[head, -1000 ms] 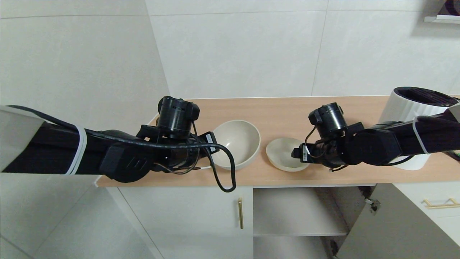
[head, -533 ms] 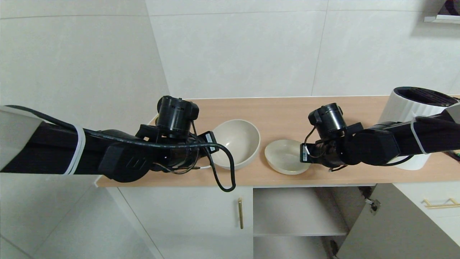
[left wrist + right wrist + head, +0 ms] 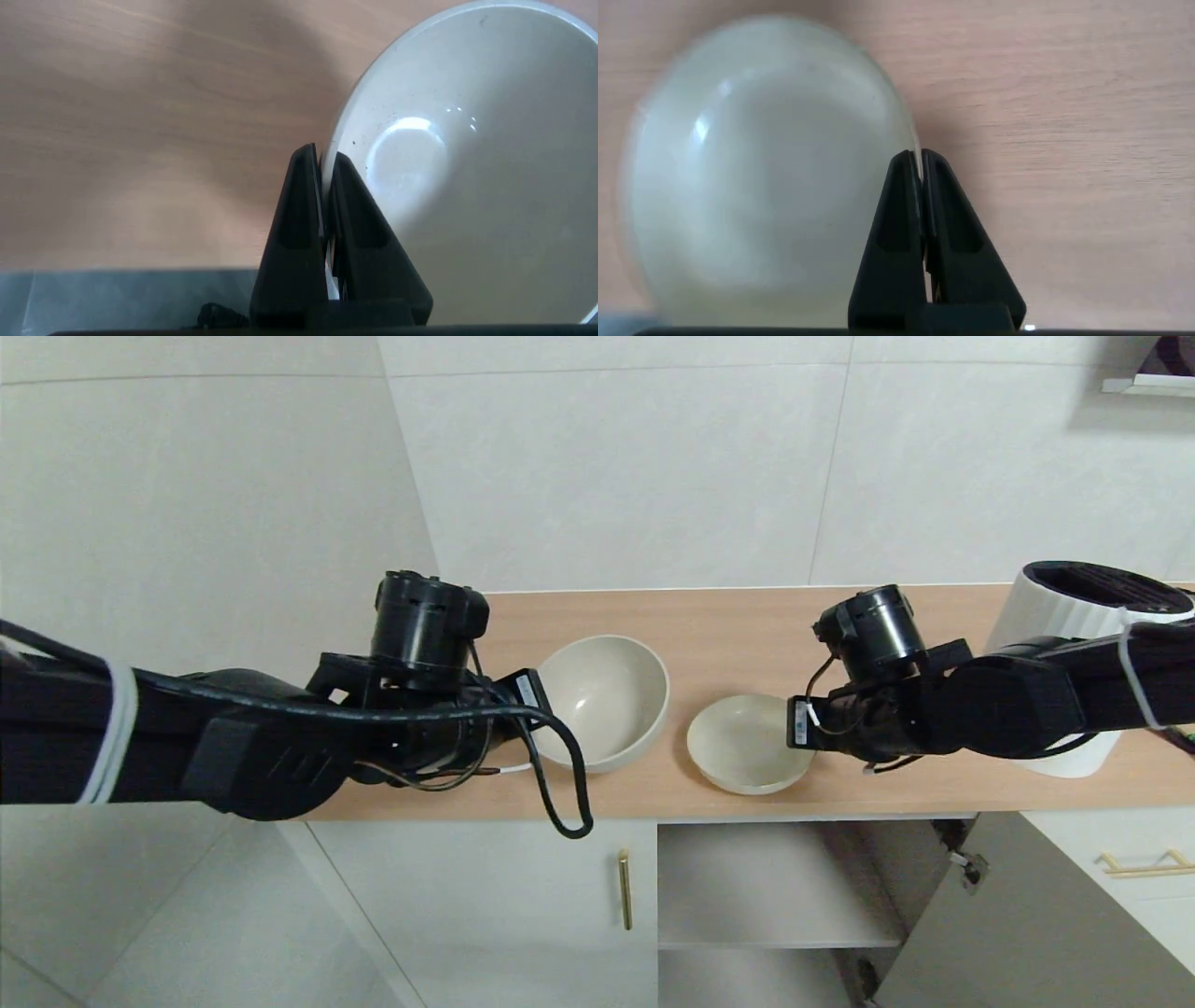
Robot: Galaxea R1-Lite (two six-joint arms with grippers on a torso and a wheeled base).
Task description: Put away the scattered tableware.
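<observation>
- A kitchen: pale wall tiles (image 3: 616, 467) beyond the left end effector (image 3: 321, 159) and right end effector (image 3: 922, 163).
- Wooden surface (image 3: 738, 625) beneath them carries a large bowl (image 3: 607, 695) and small bowl (image 3: 747, 742).
- Below: white cupboards (image 3: 485, 896), brass handle (image 3: 624, 889), open shelf (image 3: 747, 887).

The large bowl (image 3: 611, 695) is plain cream, and the small bowl (image 3: 747, 742) is a paler cream. The left pincer (image 3: 322, 154) and right pincer (image 3: 921, 159) are black. The counter (image 3: 738, 625) is light wood with fine grain. The cylindrical appliance (image 3: 1046, 607) is white and ribbed, with a black top. The cabinet door (image 3: 485, 896) is white, and its handle (image 3: 624, 889) is brass-coloured.
</observation>
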